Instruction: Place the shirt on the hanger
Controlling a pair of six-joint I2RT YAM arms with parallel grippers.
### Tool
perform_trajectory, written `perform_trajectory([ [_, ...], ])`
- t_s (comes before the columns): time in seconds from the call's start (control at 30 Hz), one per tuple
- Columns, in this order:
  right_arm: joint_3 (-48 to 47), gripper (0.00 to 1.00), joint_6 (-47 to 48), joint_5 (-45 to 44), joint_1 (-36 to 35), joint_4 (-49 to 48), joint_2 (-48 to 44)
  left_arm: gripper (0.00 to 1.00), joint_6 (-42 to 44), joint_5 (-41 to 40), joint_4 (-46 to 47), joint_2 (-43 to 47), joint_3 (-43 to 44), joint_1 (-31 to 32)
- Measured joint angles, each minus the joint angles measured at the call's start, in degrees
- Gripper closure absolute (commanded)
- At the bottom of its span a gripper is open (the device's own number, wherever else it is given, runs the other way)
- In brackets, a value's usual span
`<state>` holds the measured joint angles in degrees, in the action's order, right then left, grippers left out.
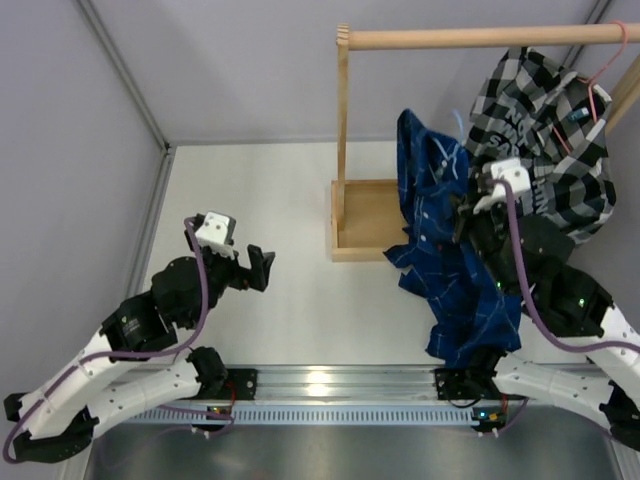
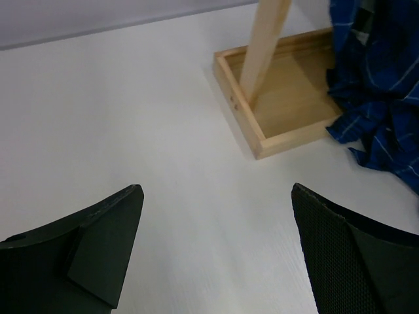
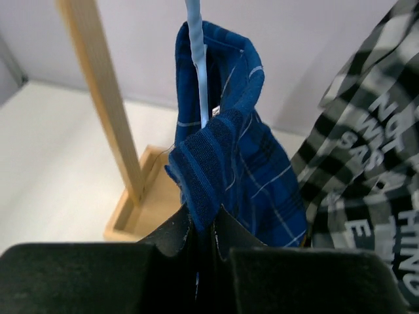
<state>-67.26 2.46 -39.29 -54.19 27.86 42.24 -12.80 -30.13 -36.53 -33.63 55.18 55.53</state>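
Note:
The royal-blue plaid shirt [image 1: 440, 240] hangs bunched in the air right of the rack post, its lower part trailing toward the table's front edge. My right gripper [image 1: 468, 206] is shut on a folded edge of the shirt [image 3: 249, 163]; in the right wrist view the gripper [image 3: 204, 226] pinches the fabric. The light-blue hanger [image 3: 198, 59] runs straight up from that fold, its wire inside the cloth; a bit of it shows above the shirt in the top view [image 1: 455, 118]. My left gripper [image 1: 228, 248] is open and empty over bare table [image 2: 216, 196].
A wooden rack has a post [image 1: 343, 130], a top bar [image 1: 480, 38] and a tray base [image 1: 360, 222]. A black-and-white checked shirt [image 1: 545, 130] hangs on a pink hanger [image 1: 600, 75] at the bar's right end, close behind the blue shirt.

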Motion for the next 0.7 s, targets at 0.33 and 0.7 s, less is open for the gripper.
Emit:
perform_trajectory([
  [0.33, -17.2, 1.0, -5.7, 10.8, 19.3, -2.8, 14.8, 0.02, -7.8, -5.4, -0.5, -16.6, 2.9, -13.4],
  [0.7, -25.7, 1.0, -9.8, 32.7, 42.1, -2.9, 26.8, 0.02, -10.1, -4.2, -2.4, -8.4, 2.9, -13.5],
])
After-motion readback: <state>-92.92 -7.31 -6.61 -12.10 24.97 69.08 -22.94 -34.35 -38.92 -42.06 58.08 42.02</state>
